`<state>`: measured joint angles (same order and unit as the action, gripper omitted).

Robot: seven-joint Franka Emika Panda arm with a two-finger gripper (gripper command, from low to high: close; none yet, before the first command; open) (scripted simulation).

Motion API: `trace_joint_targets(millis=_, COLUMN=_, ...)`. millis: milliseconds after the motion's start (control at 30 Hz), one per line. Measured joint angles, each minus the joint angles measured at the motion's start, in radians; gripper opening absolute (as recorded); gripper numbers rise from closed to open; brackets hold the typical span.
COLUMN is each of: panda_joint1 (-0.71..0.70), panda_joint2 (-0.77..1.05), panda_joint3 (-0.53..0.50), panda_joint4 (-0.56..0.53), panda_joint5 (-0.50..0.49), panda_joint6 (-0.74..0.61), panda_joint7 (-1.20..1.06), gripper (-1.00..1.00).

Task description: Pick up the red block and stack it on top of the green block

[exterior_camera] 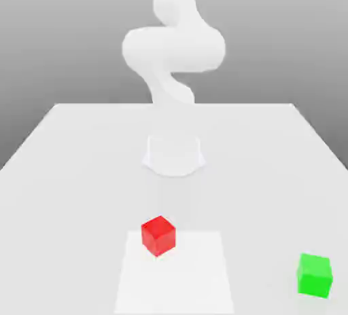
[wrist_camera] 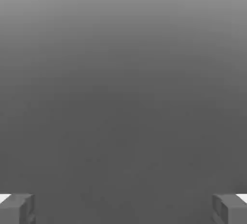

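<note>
Two blocks, red [exterior_camera: 158, 236] and green [exterior_camera: 315, 275], appear in the exterior view; the hand view shows jaws [wrist_camera: 123, 209] (wide apart).

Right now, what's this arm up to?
Nothing is being handled yet. The Panda's fingers are wide apart with nothing between them. In the exterior view, the red block sits at the edge of the white square on the table, and the green block stands apart from it, toward the exterior view's right. The job is to put red on top of green, and neither the pick nor the stack is done.
</note>
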<state>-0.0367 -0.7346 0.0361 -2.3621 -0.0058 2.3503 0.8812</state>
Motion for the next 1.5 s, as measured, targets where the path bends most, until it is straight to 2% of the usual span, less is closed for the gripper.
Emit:
trace_joint_targets(millis=367, panda_joint1=-0.167, panda_joint2=0.352, panda_joint3=0.128, panda_joint4=-0.317, panda_joint5=-0.014, panda_joint6=0.256, panda_joint7=0.418, gripper=0.0)
trace_joint_targets(millis=567, panda_joint1=-0.223, panda_joint2=0.606, panda_joint3=0.15, panda_joint4=-0.503, panda_joint5=0.03, panda_joint6=0.439, panda_joint7=0.648, gripper=0.0)
trace_joint_targets(millis=733, panda_joint1=-0.244, panda_joint2=0.77, panda_joint3=0.144, panda_joint4=-0.514, panda_joint5=-0.026, panda_joint6=0.568, panda_joint7=0.739, gripper=0.0)
trace_joint_targets(millis=933, panda_joint1=-0.172, panda_joint2=0.921, panda_joint3=0.042, panda_joint4=-0.497, panda_joint5=-0.142, panda_joint6=0.695, panda_joint7=0.822, gripper=0.0)
trace_joint_targets(millis=967, panda_joint1=-0.162, panda_joint2=0.935, panda_joint3=0.03, panda_joint4=-0.496, panda_joint5=-0.149, panda_joint6=0.708, panda_joint7=0.827, gripper=-1.0)
trace_joint_targets(millis=1200, panda_joint1=-0.161, panda_joint2=0.933, panda_joint3=0.03, panda_joint4=-0.496, panda_joint5=-0.15, panda_joint6=0.707, panda_joint7=0.829, gripper=-1.0)
trace_joint_targets(millis=1400, panda_joint1=-0.202, panda_joint2=0.798, panda_joint3=0.101, panda_joint4=-0.511, panda_joint5=-0.041, panda_joint6=0.594, panda_joint7=0.753, gripper=-1.0)
trace_joint_targets(millis=1500, panda_joint1=-0.188, panda_joint2=0.727, panda_joint3=0.101, panda_joint4=-0.522, panda_joint5=0.005, panda_joint6=0.533, panda_joint7=0.719, gripper=-1.0)
